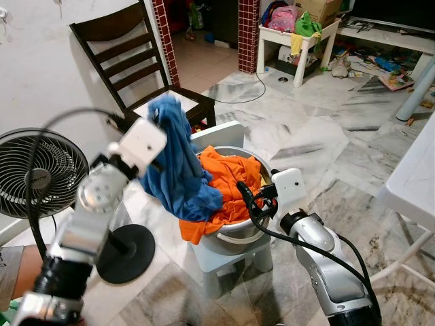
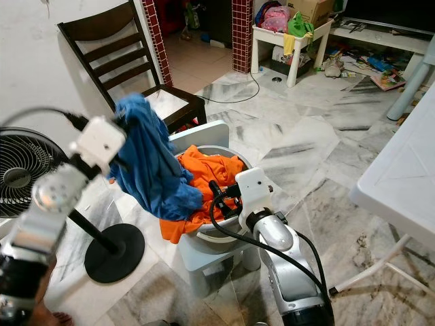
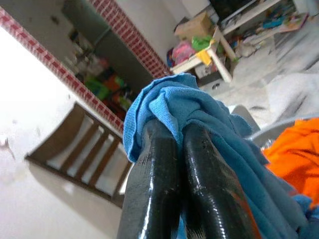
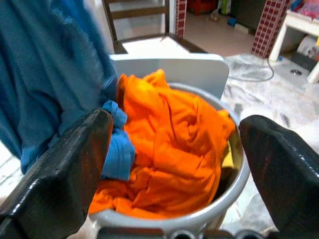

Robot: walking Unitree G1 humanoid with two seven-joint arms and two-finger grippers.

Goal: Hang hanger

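Note:
My left gripper is shut on a blue garment, held up above a grey basin. The cloth hangs down from the fingers and its lower end still rests in the basin. An orange garment fills the basin and spills over its front rim. My right gripper is open just in front of the basin's near rim, its two fingers spread wide with nothing between them. The basin stands on a small white stool. I see no hanger.
A dark wooden chair stands behind the stool. A black floor fan with a round base is at the left. A white table edges in at the right. A person's limb is at lower left.

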